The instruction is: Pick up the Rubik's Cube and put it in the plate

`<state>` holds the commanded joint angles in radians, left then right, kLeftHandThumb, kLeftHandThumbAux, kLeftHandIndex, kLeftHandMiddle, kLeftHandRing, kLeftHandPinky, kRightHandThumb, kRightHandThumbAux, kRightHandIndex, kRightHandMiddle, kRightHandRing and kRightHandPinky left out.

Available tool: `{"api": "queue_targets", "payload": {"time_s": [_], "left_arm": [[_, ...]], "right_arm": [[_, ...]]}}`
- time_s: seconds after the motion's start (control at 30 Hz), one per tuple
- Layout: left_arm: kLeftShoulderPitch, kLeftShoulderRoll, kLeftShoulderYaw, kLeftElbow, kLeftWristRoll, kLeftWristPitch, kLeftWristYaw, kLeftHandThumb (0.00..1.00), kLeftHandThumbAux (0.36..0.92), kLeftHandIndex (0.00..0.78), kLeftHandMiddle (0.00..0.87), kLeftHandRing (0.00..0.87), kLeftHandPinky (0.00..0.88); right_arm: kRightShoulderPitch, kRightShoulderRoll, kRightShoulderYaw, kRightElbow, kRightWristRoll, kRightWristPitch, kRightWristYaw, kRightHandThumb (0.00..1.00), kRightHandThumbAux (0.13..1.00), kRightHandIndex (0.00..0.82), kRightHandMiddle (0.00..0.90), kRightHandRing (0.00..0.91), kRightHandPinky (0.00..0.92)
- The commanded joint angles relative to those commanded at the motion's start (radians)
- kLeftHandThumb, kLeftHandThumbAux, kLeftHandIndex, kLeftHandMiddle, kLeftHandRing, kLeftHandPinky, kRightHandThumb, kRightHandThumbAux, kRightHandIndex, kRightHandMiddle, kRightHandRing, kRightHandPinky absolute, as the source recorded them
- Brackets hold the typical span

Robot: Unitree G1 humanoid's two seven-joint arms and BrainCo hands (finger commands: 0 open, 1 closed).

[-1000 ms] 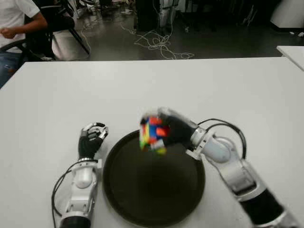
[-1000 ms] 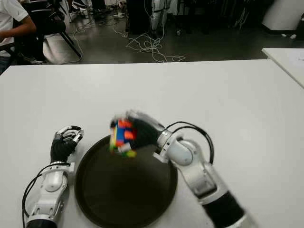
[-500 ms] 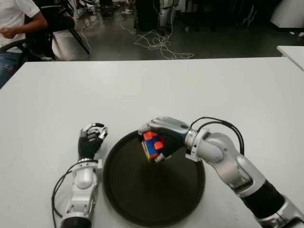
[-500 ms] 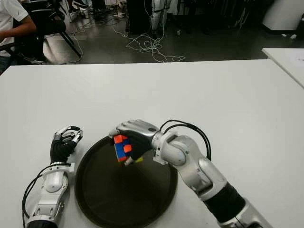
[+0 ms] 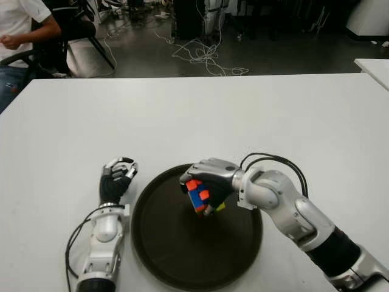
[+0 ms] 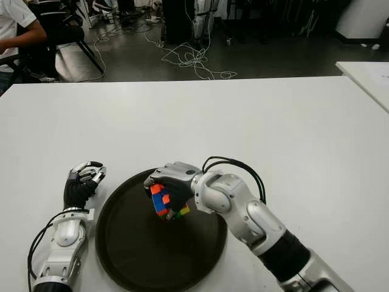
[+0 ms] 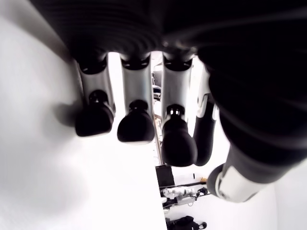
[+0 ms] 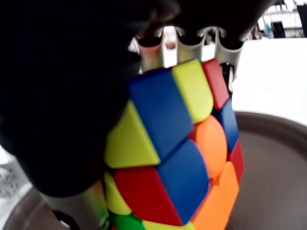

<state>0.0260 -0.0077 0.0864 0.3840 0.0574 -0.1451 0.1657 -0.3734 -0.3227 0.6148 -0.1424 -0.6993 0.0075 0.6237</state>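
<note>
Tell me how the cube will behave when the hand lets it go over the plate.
Held tilted in the right hand, the cube would probably land on an edge and tumble. Its flat faces should stop it rolling far. The plate has a raised rim, likely keeping it inside.

Multicoloured Rubik's Cube, dark plate

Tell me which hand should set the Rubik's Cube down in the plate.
Right. The right hand already grips the Rubik's Cube above the dark plate. The left hand shows beside the plate's left rim, fingers curled, holding nothing.
</note>
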Motion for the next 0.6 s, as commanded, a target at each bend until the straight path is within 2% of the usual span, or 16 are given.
{"api": "queue_targets", "payload": {"time_s": [0.23, 0.6], "left_arm": [[0.003, -0.007, 0.000, -0.015, -0.002, 0.018, 0.007, 0.703, 0.708, 0.443, 0.807, 0.813, 0.793], [0.007, -0.008, -0.006, -0.020, 0.010, 0.012, 0.017, 0.705, 0.707, 0.443, 0.812, 0.818, 0.791]], "right_arm": [[0.004, 0.007, 0.008, 0.020, -0.026, -0.006, -0.024, 0.049, 0.946, 0.665, 0.803, 0.813, 0.772], [0.009, 0.036, 0.018, 0.020, -0.049, 0.047, -0.002, 0.037, 0.949, 0.663, 0.795, 0.805, 0.773]]}}
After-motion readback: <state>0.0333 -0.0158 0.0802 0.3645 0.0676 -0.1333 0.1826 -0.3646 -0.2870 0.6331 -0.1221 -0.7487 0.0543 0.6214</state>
